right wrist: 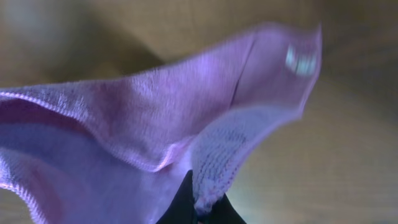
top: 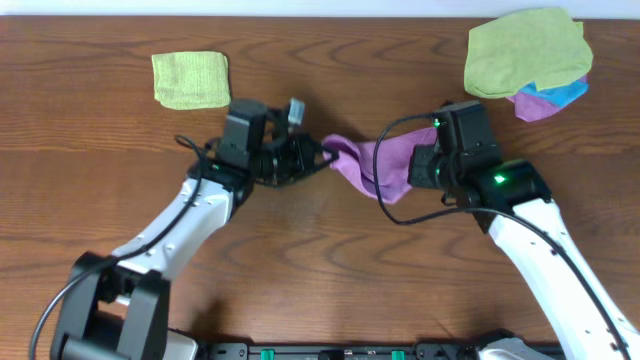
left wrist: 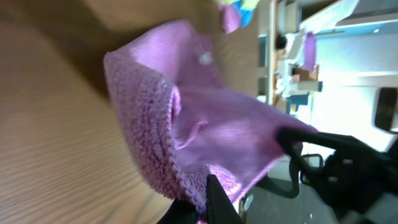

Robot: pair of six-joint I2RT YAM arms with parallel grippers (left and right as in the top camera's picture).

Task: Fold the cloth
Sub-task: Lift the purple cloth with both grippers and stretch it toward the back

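Note:
The light purple cloth (top: 378, 162) hangs bunched between my two grippers at the middle of the table, lifted off the wood. My left gripper (top: 318, 157) is shut on its left edge; in the left wrist view the stitched hem (left wrist: 180, 155) is pinched between the black fingers (left wrist: 202, 208). My right gripper (top: 425, 160) is shut on the right edge; in the right wrist view the cloth (right wrist: 155, 118) drapes away from the fingers (right wrist: 199, 208), and its small white tag (right wrist: 300, 59) shows at the far corner.
A folded lime-green cloth (top: 190, 79) lies at the back left. At the back right a lime-green cloth (top: 525, 50) tops a pile with a blue cloth (top: 565, 92) and another purple corner (top: 538, 106). Cables run from both arms.

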